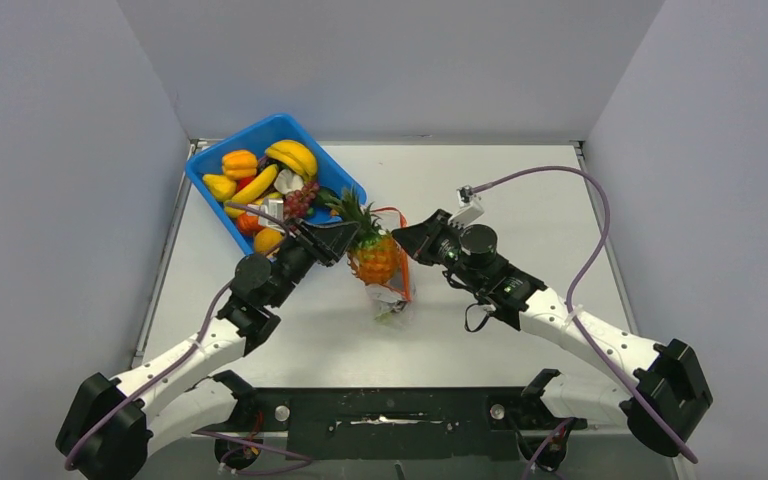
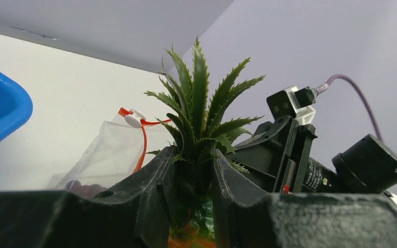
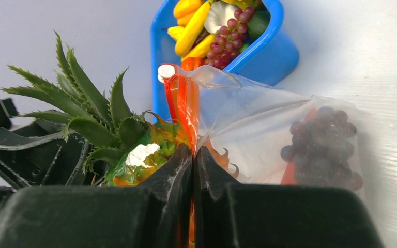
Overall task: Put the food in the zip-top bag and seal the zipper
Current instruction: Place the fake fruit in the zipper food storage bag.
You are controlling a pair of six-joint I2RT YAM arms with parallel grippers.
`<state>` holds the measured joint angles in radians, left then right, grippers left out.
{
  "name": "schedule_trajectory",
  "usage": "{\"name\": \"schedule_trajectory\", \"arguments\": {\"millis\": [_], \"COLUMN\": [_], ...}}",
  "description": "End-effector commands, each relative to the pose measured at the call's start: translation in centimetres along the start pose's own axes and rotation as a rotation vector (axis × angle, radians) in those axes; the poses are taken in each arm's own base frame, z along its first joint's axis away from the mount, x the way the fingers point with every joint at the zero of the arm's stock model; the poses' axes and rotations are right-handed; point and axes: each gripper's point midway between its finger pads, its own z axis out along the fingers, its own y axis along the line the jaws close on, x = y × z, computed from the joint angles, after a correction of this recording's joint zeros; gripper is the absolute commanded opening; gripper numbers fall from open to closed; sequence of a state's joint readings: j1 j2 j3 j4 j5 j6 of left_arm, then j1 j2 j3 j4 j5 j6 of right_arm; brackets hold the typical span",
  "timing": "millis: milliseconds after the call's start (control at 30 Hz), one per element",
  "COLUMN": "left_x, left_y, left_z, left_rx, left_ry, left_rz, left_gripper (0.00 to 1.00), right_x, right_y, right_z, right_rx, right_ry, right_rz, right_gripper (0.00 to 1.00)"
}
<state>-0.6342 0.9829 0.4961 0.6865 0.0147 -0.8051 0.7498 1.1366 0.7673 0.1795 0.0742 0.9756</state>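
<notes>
Over the white table [image 1: 520, 330], the pineapple [image 1: 375, 258] is clamped by the left gripper [image 1: 343, 238], the zipper [image 3: 181, 103] pinched by the closed right gripper [image 1: 406, 243]; leaves may be snagged on it.

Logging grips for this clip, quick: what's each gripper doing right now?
Left gripper: closed on the pineapple, by its crown.
Right gripper: shut on the zipper.
</notes>
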Motion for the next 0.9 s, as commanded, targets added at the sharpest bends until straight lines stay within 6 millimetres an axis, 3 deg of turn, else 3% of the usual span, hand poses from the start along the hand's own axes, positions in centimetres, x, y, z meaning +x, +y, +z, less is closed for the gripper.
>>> {"name": "schedule_trajectory", "arguments": {"millis": [0,267,567,867], "left_x": [-4.2,-6.5,-7.2,-9.5], "left_y": [-4.6,-4.6,-4.6,-7.7], "left_z": [-1.3,-4.0,-5.5,-6.0], "left_rx": [0.179,0.197,0.259,0.374], "left_ry": [-0.185,-0.333,-0.433,-0.499], "left_rz": [-0.091,-0.106,-0.113,-0.154], "left_gripper": [0.00,0.00,0.00,0.00], "right_x": [-2.8,-3.5,-4.1,-3.5], "right_y": [4.3,5.0,6.2,6.0], "right_z": [-1.2,-2.1,-2.4,-1.7], "right_rx": [-0.162,-0.204,-0.261,-0.246], "right_ry": [-0.108,-0.141,-0.145,-0.124], "right_rz": [0.140,0.238,0.360,0.384], "right_gripper": [0.00,0.00,0.00,0.00]}}
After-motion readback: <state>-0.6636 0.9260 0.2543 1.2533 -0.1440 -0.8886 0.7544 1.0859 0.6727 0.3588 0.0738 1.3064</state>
